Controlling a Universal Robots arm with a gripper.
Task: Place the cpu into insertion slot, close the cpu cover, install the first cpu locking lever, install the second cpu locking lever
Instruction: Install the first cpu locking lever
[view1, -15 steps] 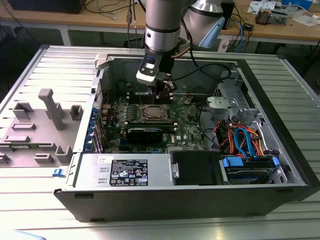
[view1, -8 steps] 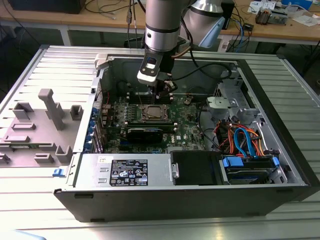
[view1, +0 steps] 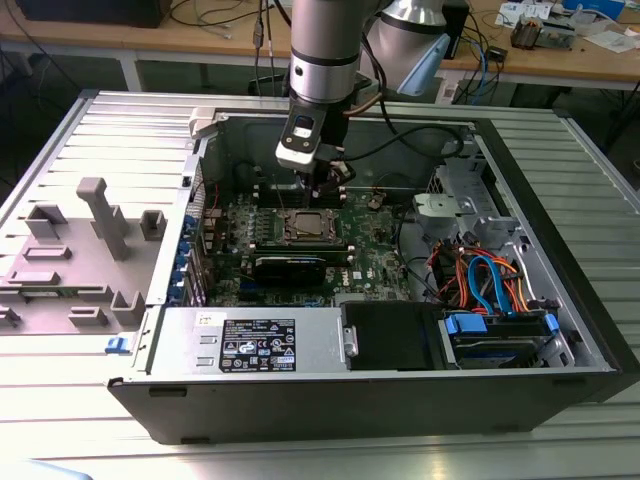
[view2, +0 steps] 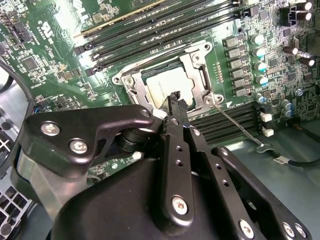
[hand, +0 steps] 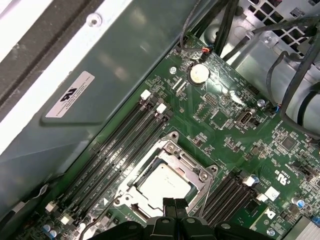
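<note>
1 arm reached down into the open computer case in the exterior view. Its gripper hung close over the board, between 12 and 1 o'clock of the insertion slot. That was probably so the tool could work at the socket's edge without bearing on the chip. Toward 7 o'clock of the slot lay the silver-grey power-supply box. Between 3 and 4 o'clock, well apart, lay a bundle of orange and blue cables. In the second wrist view the cpu sat flat in the slot. Its silvery top showed through the window of the cpu cover, which lay down over it, so the placing and the cover step looked done. 1 thin locking lever ran out from a corner of the socket, past the black memory slots, to a looped end. I judged it not yet latched, though that was hard to tell. The gripper's tip hovered just over the cover's rim. In the first wrist view the 2 fingertips pressed together with nothing between them, just beside the cpu. A narrow, clenched tip would suit nudging a wire lever. The cover's frame lay around the chip on the green board.
</note>
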